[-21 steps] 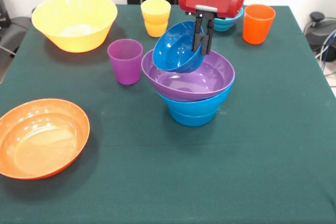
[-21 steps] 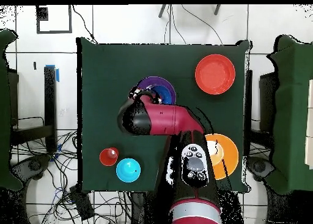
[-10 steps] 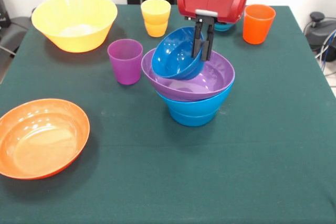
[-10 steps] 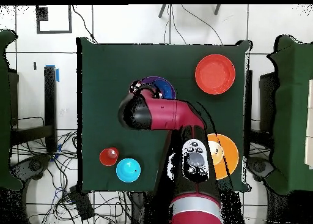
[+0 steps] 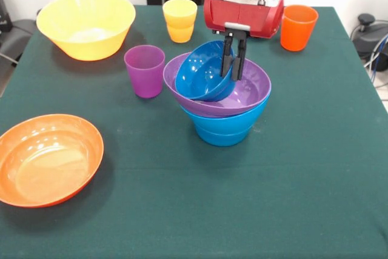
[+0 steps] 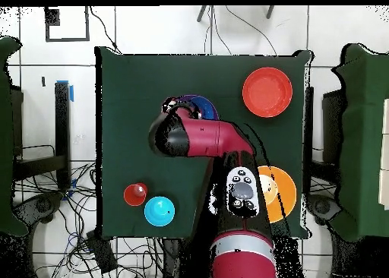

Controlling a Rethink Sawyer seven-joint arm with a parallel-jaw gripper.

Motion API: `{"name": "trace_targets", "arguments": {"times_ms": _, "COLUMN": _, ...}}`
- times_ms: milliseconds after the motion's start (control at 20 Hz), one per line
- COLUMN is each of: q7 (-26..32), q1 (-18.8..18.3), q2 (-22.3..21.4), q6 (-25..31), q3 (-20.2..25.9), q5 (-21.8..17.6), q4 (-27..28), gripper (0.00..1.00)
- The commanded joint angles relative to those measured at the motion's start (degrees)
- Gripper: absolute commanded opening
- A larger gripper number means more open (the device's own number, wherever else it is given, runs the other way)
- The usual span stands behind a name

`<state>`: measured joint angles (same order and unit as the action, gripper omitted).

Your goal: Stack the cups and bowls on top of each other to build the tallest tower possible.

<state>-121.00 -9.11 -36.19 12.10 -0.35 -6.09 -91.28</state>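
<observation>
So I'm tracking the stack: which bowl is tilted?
The dark blue bowl, gripped at its rim, leaning inside the purple bowl; the purple one tilts slightly too.

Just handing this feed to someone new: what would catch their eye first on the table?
The red-headed arm's claw at the table's middle, pinching the rim of a tilted dark blue bowl that sits in the purple bowl, itself atop a mid-blue bowl. Next, the wide orange bowl at the near left of the front view and the large yellow bowl at the far left.
</observation>
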Motion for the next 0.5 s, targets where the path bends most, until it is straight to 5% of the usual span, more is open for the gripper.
{"name": "trace_targets", "arguments": {"times_ms": 50, "q7": -5.7, "q1": 0.9, "q2": 2.6, "q6": -0.1, "q3": 3.4, "q5": 1.2, "q4": 2.6, "gripper": 0.0}}
{"name": "trace_targets", "arguments": {"times_ms": 500, "q7": -5.8, "q1": 1.0, "q2": 2.0, "q6": 0.6, "q3": 3.4, "q5": 1.4, "q4": 2.5, "gripper": 0.0}}
